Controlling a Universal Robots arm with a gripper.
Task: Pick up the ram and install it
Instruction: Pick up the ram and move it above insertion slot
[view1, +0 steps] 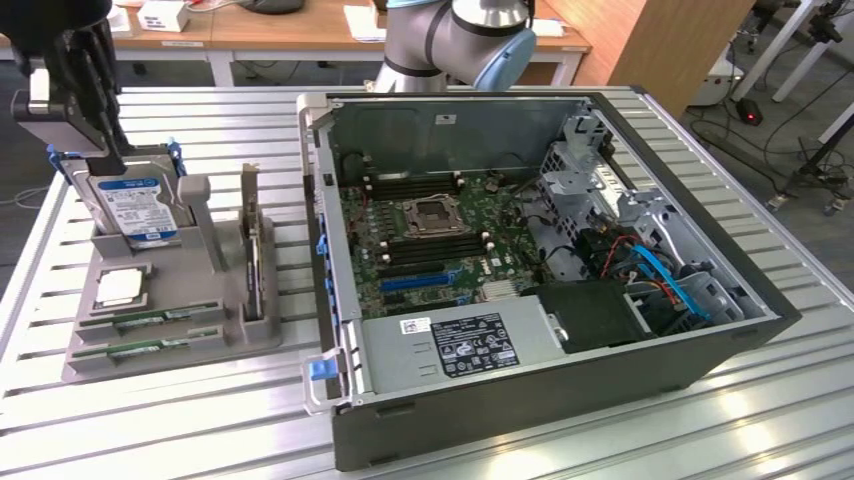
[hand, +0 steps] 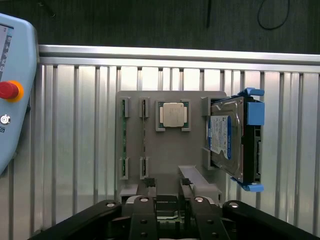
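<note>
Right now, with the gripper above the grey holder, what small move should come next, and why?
Probably shift the gripper sideways, away from the hard drive, until it is over the ram stick. Its fingers stand apart, holding nothing, and that stick and the second stick lie in their slots, off to one side of the gripper.

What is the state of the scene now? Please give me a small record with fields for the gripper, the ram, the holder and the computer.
gripper: over the holder, fingers open, holding nothing
ram stick: on edge in a holder slot, not yet picked up
second stick: in the slot beside it
holder: gray, on the slatted table; also carries a processor and an upright hard drive
computer case: open, motherboard exposed
</note>
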